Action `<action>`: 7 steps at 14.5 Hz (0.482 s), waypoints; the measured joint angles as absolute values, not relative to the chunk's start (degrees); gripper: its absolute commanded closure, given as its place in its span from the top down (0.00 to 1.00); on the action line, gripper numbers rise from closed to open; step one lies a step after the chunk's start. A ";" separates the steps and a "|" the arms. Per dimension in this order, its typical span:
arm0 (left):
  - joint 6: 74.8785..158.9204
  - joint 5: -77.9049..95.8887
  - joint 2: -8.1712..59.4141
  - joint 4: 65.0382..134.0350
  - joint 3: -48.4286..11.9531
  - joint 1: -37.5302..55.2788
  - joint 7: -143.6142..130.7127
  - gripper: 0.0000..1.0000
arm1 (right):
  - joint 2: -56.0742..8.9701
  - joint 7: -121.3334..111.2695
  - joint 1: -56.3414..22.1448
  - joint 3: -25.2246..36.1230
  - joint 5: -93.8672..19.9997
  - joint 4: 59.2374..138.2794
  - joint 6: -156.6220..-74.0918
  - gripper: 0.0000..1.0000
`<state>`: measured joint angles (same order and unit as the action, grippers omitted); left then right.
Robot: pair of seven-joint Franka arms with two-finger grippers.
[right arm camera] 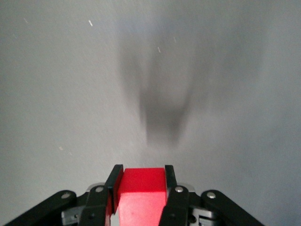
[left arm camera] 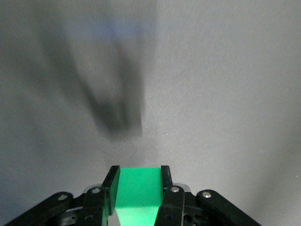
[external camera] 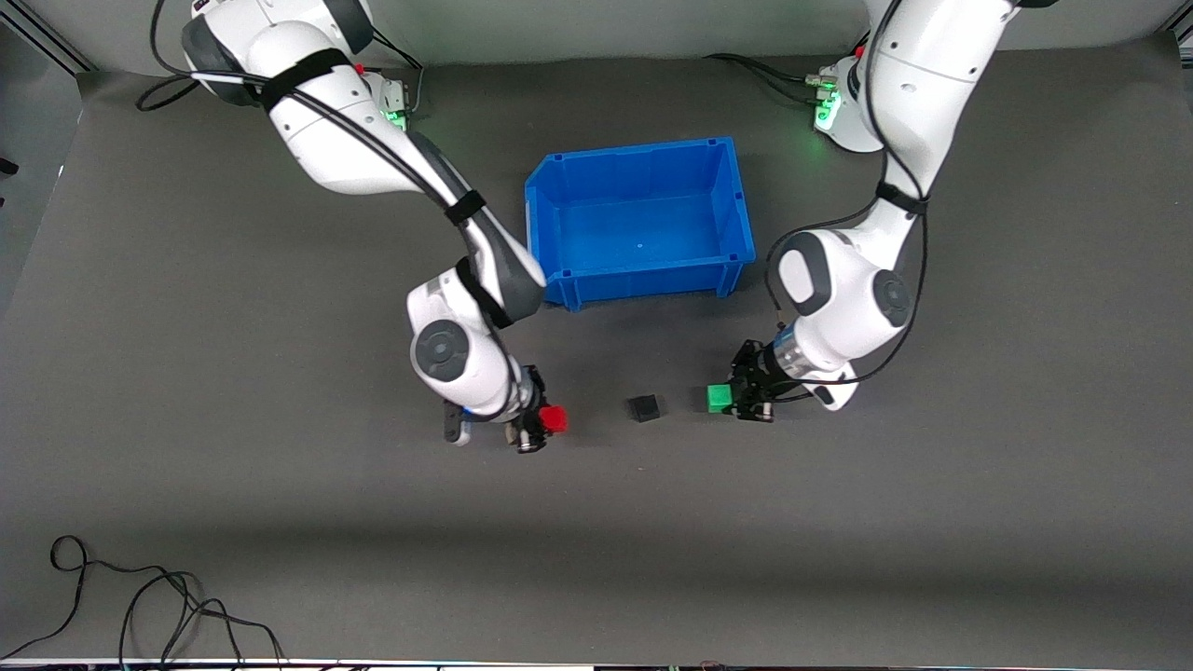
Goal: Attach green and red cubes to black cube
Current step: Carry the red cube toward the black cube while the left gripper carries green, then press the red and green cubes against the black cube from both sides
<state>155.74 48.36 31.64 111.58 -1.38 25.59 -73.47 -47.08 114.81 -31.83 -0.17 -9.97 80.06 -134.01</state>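
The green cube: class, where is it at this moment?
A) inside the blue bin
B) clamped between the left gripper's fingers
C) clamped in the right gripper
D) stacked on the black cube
B: the green cube sits clamped between the fingers of the left gripper, apart from the black cube; the right gripper holds the red cube.

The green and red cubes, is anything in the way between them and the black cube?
Nothing visible is. The black cube sits alone on the mat. The left gripper holds the green cube on one side, the right gripper holds the red cube on the other, with only bare mat between.
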 measured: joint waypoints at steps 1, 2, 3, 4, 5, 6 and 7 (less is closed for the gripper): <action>156.54 48.36 32.33 111.26 -1.38 26.13 -73.75 0.29 | -47.73 117.24 -32.76 -0.17 -8.72 79.40 -134.00 0.00; 157.24 48.37 32.89 111.08 -1.38 26.52 -73.93 0.29 | -48.44 119.54 -33.65 -0.17 -7.54 78.71 -134.00 0.00; 157.87 48.37 33.39 111.04 -1.37 26.80 -74.11 0.29 | -49.18 121.32 -34.40 -0.17 -6.74 78.13 -133.99 0.00; 158.46 48.37 33.81 111.02 -1.37 26.98 -74.24 0.29 | -49.85 122.36 -34.97 -0.15 -6.46 77.62 -133.99 0.00; 158.99 48.37 34.16 110.96 -1.37 27.14 -74.31 0.29 | -50.42 123.08 -35.37 -0.14 -6.40 77.24 -133.99 0.00; 159.57 48.40 34.59 110.64 -1.37 27.36 -74.52 0.29 | -50.92 123.72 -35.66 -0.14 -6.38 76.88 -133.99 0.00; 159.81 48.40 35.17 110.08 -1.37 27.64 -75.05 0.29 | -51.45 124.27 -35.89 -0.14 -6.36 76.37 -133.99 0.00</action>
<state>159.81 48.40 35.17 110.08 -1.37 27.64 -75.05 -51.45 124.27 -35.89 -0.14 -6.36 76.37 -133.99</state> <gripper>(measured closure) 0.630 0.599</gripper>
